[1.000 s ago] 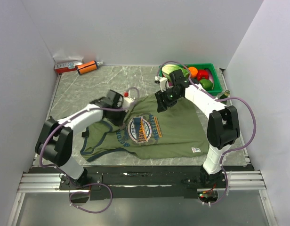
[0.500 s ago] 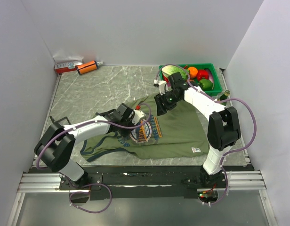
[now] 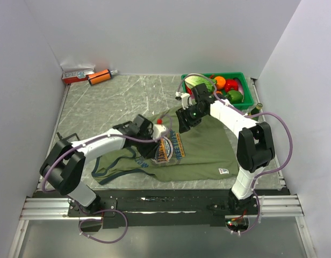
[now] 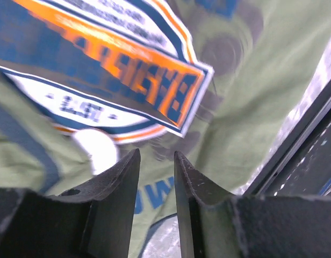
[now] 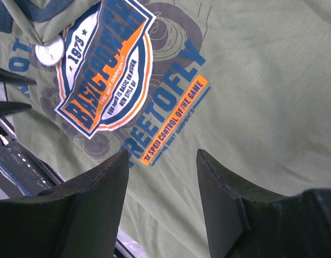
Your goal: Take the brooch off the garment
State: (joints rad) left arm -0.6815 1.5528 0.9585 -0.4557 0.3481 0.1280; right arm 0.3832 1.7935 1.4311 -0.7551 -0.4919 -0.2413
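Top view: garment (image 3: 206, 148) lies spread on tabletop (image 3: 101, 102), L pincer (image 3: 155, 134) low at the chest print (image 3: 166, 146), R pincer (image 3: 185, 119) over the shirt's upper part; I'd call it the approach step, nothing gripped yet. L wrist: jaws only a slit apart & empty, brooch (image 4: 95, 149), a plain whitish disc, sits just outside them at the print's rim, so next prob needs a sideways shift. R wrist: jaws approx half open, empty, brooch by navy trim (image 5: 34, 9)
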